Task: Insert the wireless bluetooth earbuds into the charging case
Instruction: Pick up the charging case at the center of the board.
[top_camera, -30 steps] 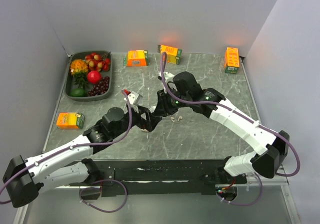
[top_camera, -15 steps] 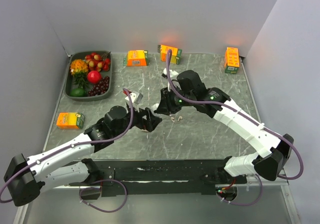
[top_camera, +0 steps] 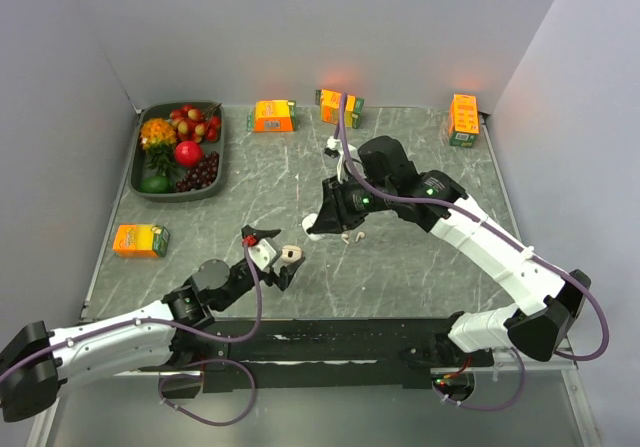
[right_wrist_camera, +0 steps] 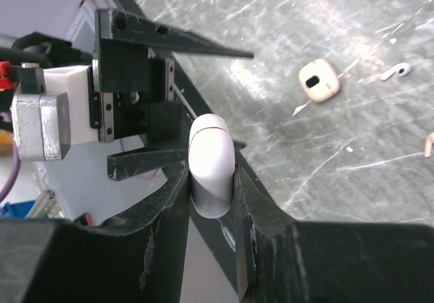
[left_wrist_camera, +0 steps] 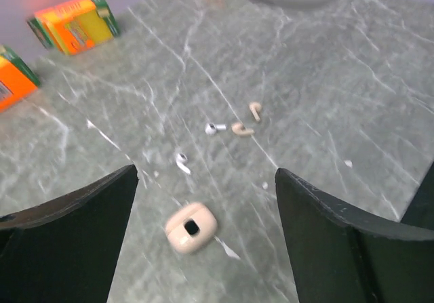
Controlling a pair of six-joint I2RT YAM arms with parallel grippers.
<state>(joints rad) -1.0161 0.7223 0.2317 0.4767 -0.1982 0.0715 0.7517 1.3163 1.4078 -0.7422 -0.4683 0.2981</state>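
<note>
**Left gripper** [left_wrist_camera: 207, 175]: I find its jaws spread wide with nothing between them. It is held well above the table [left_wrist_camera: 325, 79], towards the near edge. A beige square piece [left_wrist_camera: 191, 227] with a hole lies on the stone just ahead of it, untouched.

**Right gripper** [right_wrist_camera: 211, 184]: It is clamped on the case [right_wrist_camera: 211, 147], a white rounded shell. Both fingers [right_wrist_camera: 166, 215] pinch the case by its sides and hold it above the table, near the middle. I cannot tell from any view whether the lid is open.

**Earbuds:** The first earbud [left_wrist_camera: 181, 162] and second earbud [left_wrist_camera: 215, 128] both lie loose on the table, outside the case.
- The first lies just beyond the beige piece.
- The second lies a little farther on, next to two beige bits [left_wrist_camera: 242, 129]. I cannot tell whether it touches the nearer of the two.
- In the overhead view this cluster sits just beside the right gripper.

**Surroundings:** Four orange cartons [top_camera: 272, 116] stand well apart, three along the far edge and one near the left edge. A tray [top_camera: 176, 197] of fruit sits in the far left corner.
</note>
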